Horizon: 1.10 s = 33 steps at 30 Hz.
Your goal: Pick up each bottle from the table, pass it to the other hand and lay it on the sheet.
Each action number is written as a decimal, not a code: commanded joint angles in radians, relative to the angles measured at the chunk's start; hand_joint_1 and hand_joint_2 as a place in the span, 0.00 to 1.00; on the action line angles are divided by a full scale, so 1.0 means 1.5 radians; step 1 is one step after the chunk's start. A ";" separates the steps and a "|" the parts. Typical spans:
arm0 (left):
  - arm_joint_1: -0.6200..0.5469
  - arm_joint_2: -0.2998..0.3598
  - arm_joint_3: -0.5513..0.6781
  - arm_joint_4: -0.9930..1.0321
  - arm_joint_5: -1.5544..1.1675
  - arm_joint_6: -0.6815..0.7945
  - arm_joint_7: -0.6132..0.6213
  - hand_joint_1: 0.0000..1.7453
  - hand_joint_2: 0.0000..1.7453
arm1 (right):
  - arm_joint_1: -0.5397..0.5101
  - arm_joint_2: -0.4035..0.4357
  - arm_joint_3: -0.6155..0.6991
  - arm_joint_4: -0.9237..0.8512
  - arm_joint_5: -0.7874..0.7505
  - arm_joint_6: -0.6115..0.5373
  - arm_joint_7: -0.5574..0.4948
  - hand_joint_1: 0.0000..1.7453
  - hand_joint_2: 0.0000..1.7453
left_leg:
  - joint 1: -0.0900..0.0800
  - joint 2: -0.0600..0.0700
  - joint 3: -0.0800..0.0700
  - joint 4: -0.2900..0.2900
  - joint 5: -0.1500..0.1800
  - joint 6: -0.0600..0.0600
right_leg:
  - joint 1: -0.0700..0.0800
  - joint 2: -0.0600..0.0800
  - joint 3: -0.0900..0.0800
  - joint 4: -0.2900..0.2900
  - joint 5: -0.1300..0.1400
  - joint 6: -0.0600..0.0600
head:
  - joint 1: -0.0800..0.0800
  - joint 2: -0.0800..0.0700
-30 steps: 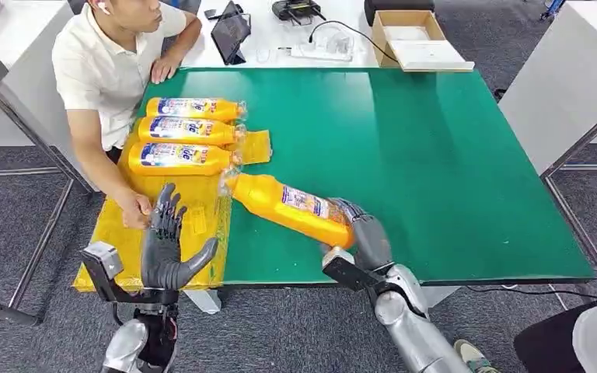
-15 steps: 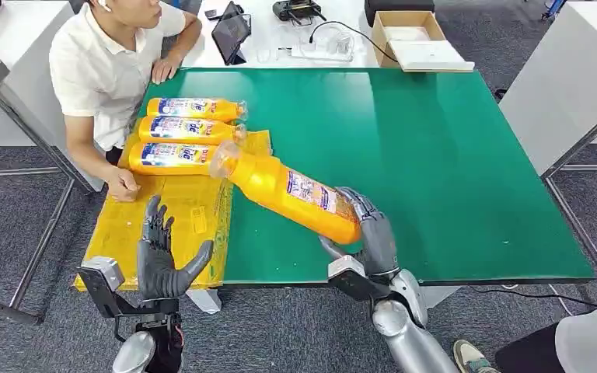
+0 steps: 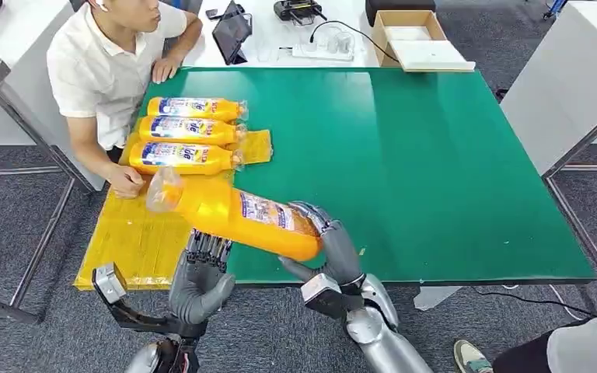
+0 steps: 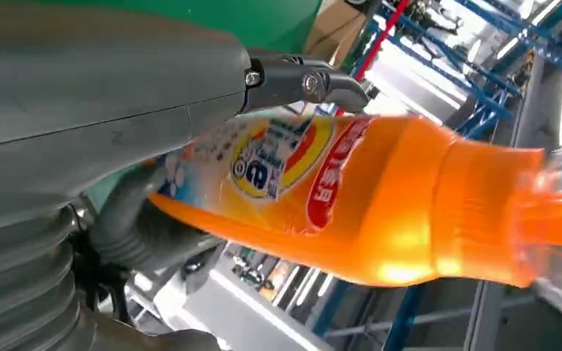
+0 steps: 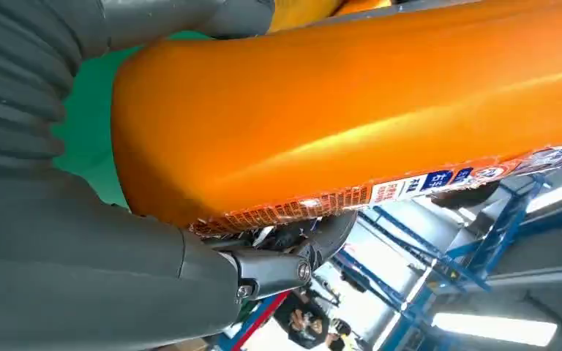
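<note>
Handing over: right hand [image 3: 334, 249] grips the base end of the orange bottle [image 3: 233, 214], held in the air over the near left table [image 3: 435, 179] edge, cap pointing left over the yellow sheet [image 3: 144, 241]. Left hand [image 3: 202, 276] sits under the bottle's middle, fingers open; they have not closed on it. Next: left must grip firmly before right lets go. Three bottles [image 3: 183, 132] already lie on the sheet's far end. Cardboard box [image 3: 416, 39] far right: contents unclear. A person's hand [image 3: 127, 183] rests on the sheet.
</note>
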 commanded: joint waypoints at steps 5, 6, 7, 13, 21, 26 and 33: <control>-0.050 0.002 -0.017 0.061 0.035 -0.044 0.005 0.00 1.00 | -0.040 0.050 0.119 0.169 -0.015 0.040 -0.037 0.95 1.00 | 0.001 0.001 0.004 -0.001 -0.001 -0.002 | 0.001 0.000 0.004 -0.001 -0.001 -0.002 | 0.000 0.000; -0.051 0.001 -0.019 0.062 0.034 -0.044 0.005 0.00 1.00 | -0.041 0.051 0.123 0.175 -0.013 0.037 -0.040 0.95 1.00 | 0.001 0.001 0.004 -0.001 -0.001 -0.002 | 0.001 -0.001 0.004 -0.001 -0.001 -0.002 | 0.000 0.000; -0.051 0.001 -0.019 0.062 0.034 -0.044 0.005 0.00 1.00 | -0.041 0.051 0.123 0.175 -0.013 0.037 -0.040 0.95 1.00 | 0.001 0.001 0.003 -0.001 -0.001 -0.001 | 0.001 0.000 0.003 -0.001 -0.001 -0.001 | 0.000 0.000; -0.059 -0.001 -0.010 0.062 0.015 -0.022 -0.015 0.00 1.00 | -0.035 0.062 0.145 0.192 -0.013 0.043 -0.042 0.97 1.00 | 0.001 0.001 0.004 -0.001 -0.001 -0.001 | 0.001 -0.001 0.004 -0.001 -0.001 -0.002 | 0.000 0.000; -0.089 -0.013 0.018 0.071 -0.031 0.035 -0.062 0.00 1.00 | -0.033 0.067 0.208 0.224 0.000 0.041 -0.049 0.97 1.00 | 0.001 -0.001 0.004 -0.001 -0.001 -0.002 | 0.002 -0.002 0.004 -0.001 -0.002 -0.002 | 0.000 0.000; -0.088 -0.009 0.016 0.066 -0.035 0.032 -0.065 0.08 1.00 | -0.038 0.063 0.210 0.224 -0.003 0.040 -0.044 0.98 1.00 | 0.000 0.000 0.001 0.000 0.000 -0.001 | 0.001 -0.001 0.001 0.000 -0.001 -0.001 | 0.000 0.000; -0.088 -0.009 0.016 0.066 -0.035 0.032 -0.065 0.08 1.00 | -0.038 0.063 0.210 0.224 -0.003 0.040 -0.044 0.98 1.00 | 0.001 -0.001 0.002 0.000 0.000 -0.001 | 0.001 -0.003 0.002 -0.001 -0.001 -0.001 | 0.000 0.000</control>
